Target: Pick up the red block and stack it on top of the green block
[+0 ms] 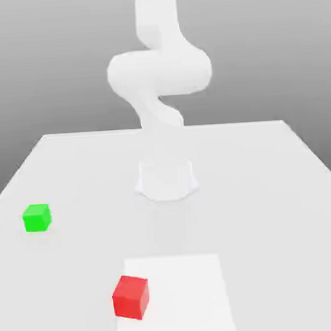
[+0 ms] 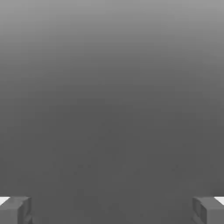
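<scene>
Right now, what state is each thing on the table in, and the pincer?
Small bright-red cube: resting flat on the white table, untouched, not stacked.
Small bright-green cube: resting flat, apart from the red one, nothing on top.
Pincer: open, holding nothing.

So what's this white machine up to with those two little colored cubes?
Nothing is being handled yet. A white robot arm rises at the far side of a pale table. Its claw is open and empty, with only gray surface between the fingertips. A red block sits near the front edge, and a green block lies apart from it, toward the exterior view's left. The red one is meant to go on the green one; neither is stacked.
</scene>
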### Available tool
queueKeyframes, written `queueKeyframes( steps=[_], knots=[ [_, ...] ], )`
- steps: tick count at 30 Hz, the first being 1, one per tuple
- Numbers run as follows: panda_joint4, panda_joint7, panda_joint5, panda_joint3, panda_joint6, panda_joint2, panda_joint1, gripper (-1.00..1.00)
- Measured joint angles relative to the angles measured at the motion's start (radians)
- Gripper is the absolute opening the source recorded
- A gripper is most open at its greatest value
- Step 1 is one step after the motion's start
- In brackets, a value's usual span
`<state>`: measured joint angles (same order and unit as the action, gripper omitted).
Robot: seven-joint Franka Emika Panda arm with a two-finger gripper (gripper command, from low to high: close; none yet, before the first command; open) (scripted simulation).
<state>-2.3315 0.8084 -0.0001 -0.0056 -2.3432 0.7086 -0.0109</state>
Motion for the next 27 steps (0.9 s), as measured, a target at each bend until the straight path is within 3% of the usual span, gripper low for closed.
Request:
queueKeyframes(
  steps=[21, 27],
  knots=[
    [-0.265, 0.062, 0.016, -0.060, -0.364, -0.768, -0.087, 0.00],
    [-0.261, 0.042, 0.049, -0.044, -0.526, -0.985, -0.103, 0.00]
  ],
)
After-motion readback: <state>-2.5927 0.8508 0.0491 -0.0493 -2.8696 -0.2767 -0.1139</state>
